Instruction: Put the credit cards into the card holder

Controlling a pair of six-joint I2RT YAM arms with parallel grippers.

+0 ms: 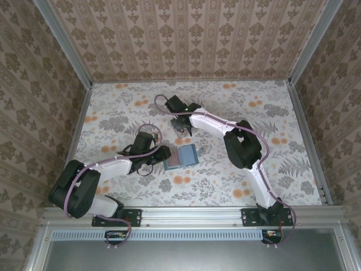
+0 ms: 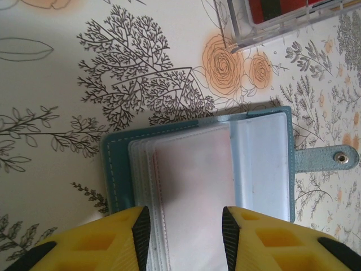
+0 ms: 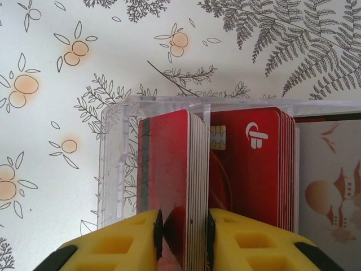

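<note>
At lower centre of the right wrist view, right gripper (image 3: 185,240) pinched narrow on credit cards (image 3: 169,164) upright in clear box (image 3: 113,169), likely stiff, slick, best edge-gripped singly; left gripper (image 2: 184,237) half-open, straddling sleeves of open card holder (image 2: 192,169).

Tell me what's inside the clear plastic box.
Red credit cards stand on edge in the clear box, in two bunches; the right gripper pinches some. Its fingers hide their lower ends.
</note>
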